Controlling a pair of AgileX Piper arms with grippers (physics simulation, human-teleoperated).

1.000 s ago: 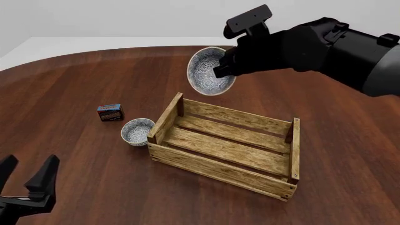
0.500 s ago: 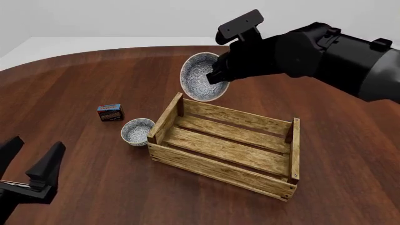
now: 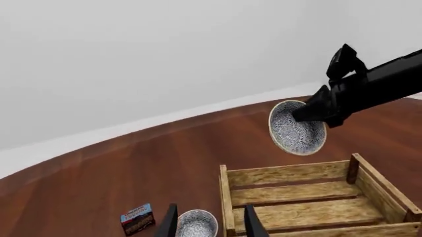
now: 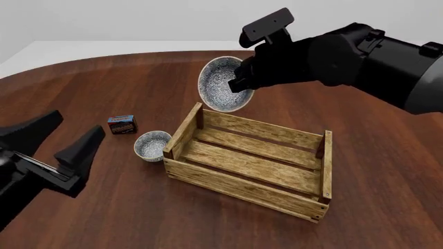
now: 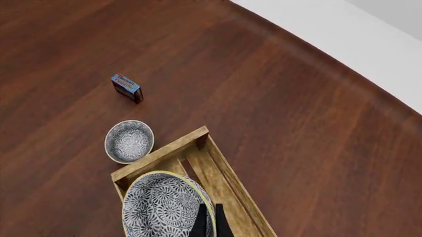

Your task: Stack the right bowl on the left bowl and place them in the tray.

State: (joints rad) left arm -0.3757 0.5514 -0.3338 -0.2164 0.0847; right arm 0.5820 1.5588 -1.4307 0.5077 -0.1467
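Observation:
My right gripper (image 4: 239, 83) is shut on the rim of a blue-white patterned bowl (image 4: 220, 91) and holds it tilted in the air above the far left corner of the light-wood slatted tray (image 4: 249, 163). That bowl also shows in the right wrist view (image 5: 165, 205) and the left wrist view (image 3: 297, 127). The other, smaller bowl (image 4: 151, 146) stands on the table just left of the tray. My left gripper (image 4: 59, 137) is open and empty, low at the near left, well short of that bowl.
A small dark red-blue box (image 4: 122, 124) lies on the table behind and left of the standing bowl. The brown wooden table (image 4: 374, 171) has a curved far edge with white floor beyond.
My right gripper has carried the bowl left, from over the tray's far side toward its left corner. My left gripper has risen and moved forward and right into view.

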